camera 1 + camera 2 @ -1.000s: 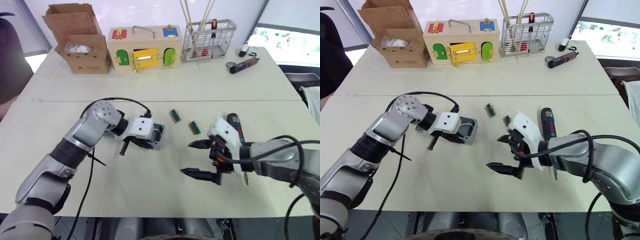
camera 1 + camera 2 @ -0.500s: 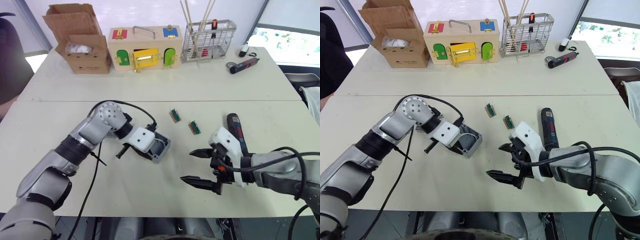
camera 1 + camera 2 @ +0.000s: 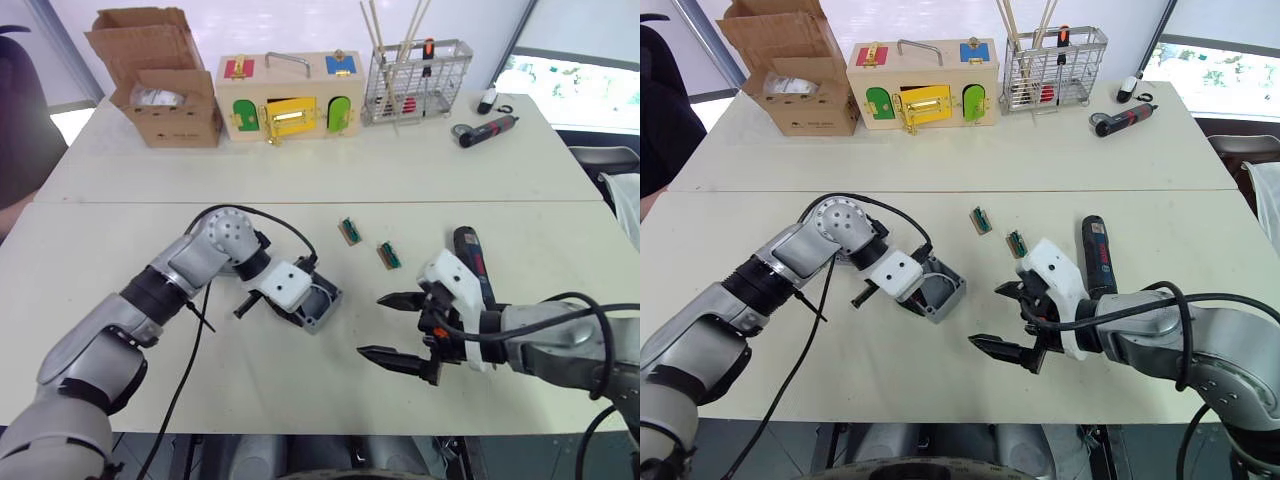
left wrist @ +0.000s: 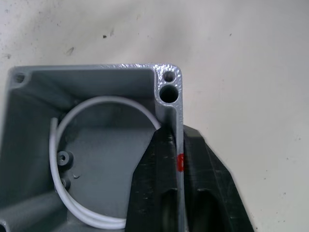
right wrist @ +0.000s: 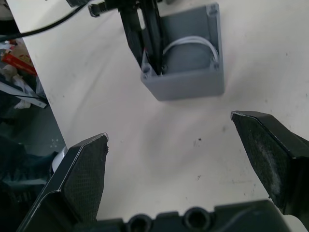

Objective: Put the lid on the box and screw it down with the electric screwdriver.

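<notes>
One small square grey plastic box [image 3: 936, 291] sits on the white table [image 3: 940, 150], near the front middle. The left gripper [image 4: 179, 166] pinches one wall of the box, one black finger inside and one outside. A white curved piece shows inside, and a small red mark on the pinched wall's top edge. The right gripper [image 3: 398, 327] hangs wide apart, holding nothing, near the box. One long black electric screwdriver [image 3: 472, 258] lies just behind it. Two tiny green parts [image 3: 368, 243] lie close by. At the back stand one cardboard carton [image 3: 160, 75], one wooden latch box [image 3: 290, 95] and one wire basket [image 3: 415, 80]. No writing can be read.

Matt plastic, pale desk
The box [image 4: 87, 145] looked matt grey plastic with a rough-cast rim; the desk [image 3: 300, 180] was smooth, scuffed cream laminate.
</notes>
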